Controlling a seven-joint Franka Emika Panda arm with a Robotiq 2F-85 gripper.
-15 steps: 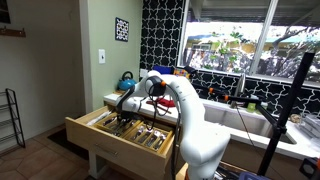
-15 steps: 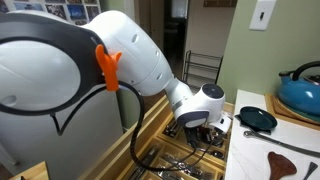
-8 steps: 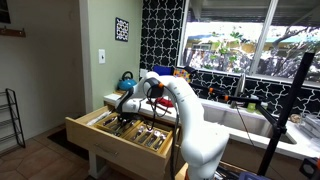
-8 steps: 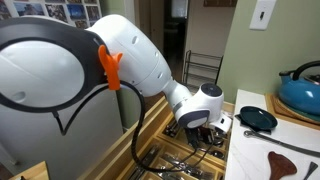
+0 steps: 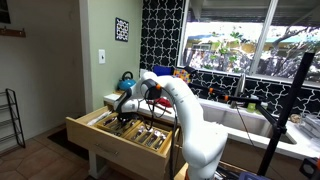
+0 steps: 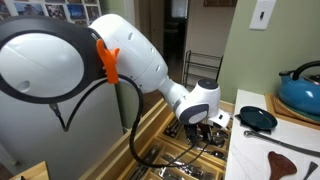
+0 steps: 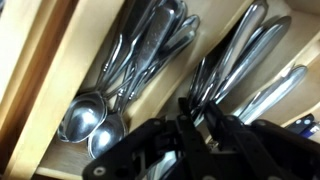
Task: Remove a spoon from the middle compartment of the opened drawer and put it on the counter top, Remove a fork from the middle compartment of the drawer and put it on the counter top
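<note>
The drawer [image 5: 104, 143] stands pulled out under the pale counter top [image 6: 292, 143], also seen as a whitish slab [image 5: 110, 98]. My gripper [image 7: 198, 108] reaches down into it, as both exterior views show [image 5: 124, 119] [image 6: 205, 133]. In the wrist view, spoons [image 7: 92, 113] lie in a long compartment at left. Beyond a wooden divider, forks [image 7: 238, 55] fill the adjoining section. My black fingertips [image 7: 184, 108] stand close together at the near ends of the forks, with a narrow gap. Whether they clamp a piece is unclear. I cannot tell which section is the middle compartment.
Knives [image 7: 280, 88] lie right of the forks. On the counter stand a blue kettle [image 6: 300, 92], a small black pan [image 6: 258, 119] and a dark wooden utensil [image 6: 292, 160]. A sink [image 5: 250, 120] and a tripod [image 5: 287, 110] are further along.
The arm's elbow has shifted slightly and the wrist has turned a little in the drawer. Nothing has left the drawer.
</note>
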